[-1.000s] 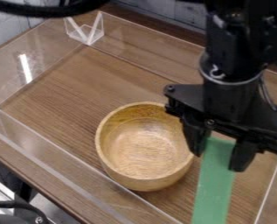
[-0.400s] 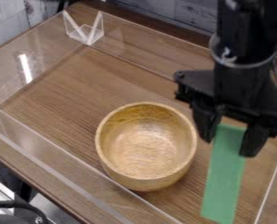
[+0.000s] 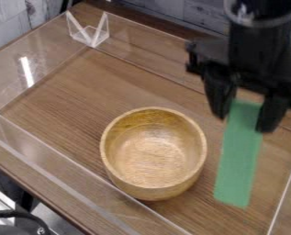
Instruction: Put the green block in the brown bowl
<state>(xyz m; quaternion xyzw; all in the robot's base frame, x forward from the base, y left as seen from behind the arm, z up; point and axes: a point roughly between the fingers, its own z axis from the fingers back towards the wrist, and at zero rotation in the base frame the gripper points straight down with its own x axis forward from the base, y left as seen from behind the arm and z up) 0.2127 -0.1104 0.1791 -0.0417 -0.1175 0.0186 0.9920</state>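
Green block (image 3: 242, 156): long, thin, flat bar, plain bright green, hanging lengthwise below the gripper (image 3: 247, 108), upper end pinched between the two dark fingers, lower end free and clear of the worktop (image 3: 98, 87), tilted slightly so the lower end falls a little left of the upper. Gripper: black, pointing steeply down, jaws closed on the top of the bar, dark arm body directly above running out of the upper edge of the view. Brown bowl (image 3: 126, 179): round, light wood, thick wall and wide rim, grain visible inside, upright, nothing in it, sitting below and to the left of the gripper; right rim just beside the hanging bar, contact between the two not discernible. Worktop: brown wood-grain surface, extending under and to the left of the gripper. Clear plastic wall (image 3: 43, 174): low transparent barrier bordering the worktop along the near-left edge, well apart from the gripper, with reflections on its surface. Clear plastic bracket (image 3: 89, 30): small transparent triangular piece, standing at the far left corner, well apart from the gripper and beyond the bowl.
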